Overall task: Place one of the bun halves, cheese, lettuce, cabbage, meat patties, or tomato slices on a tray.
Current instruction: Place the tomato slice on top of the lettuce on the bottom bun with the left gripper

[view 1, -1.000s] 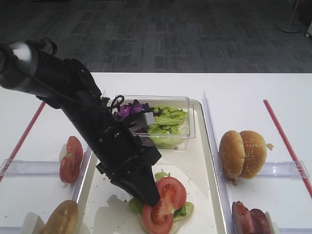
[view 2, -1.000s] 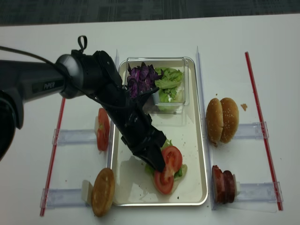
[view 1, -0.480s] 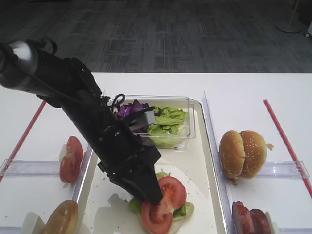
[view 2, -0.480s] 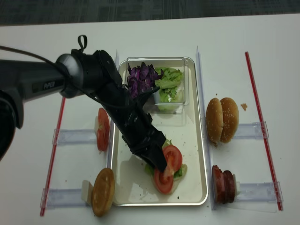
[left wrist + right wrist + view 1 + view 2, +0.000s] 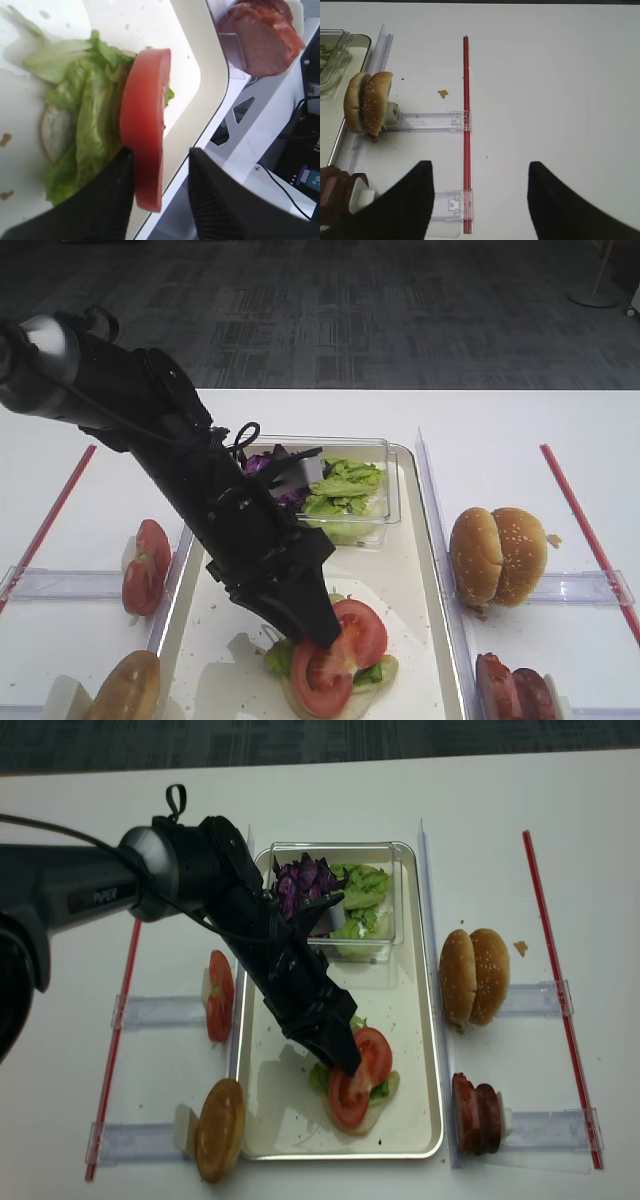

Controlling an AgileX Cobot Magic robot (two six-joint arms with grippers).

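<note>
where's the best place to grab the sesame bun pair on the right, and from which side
Grip the sesame bun pair across its two domed outer faces, coming from above. The halves stand on edge, side by side, against a clear holder, so the rounded backs face left and right, probably within a gripper's span.

tomato slices (image 5: 358,1074): 2, overlapping | on lettuce (image 5: 321,1077) | tray (image 5: 412,1020)
</note>
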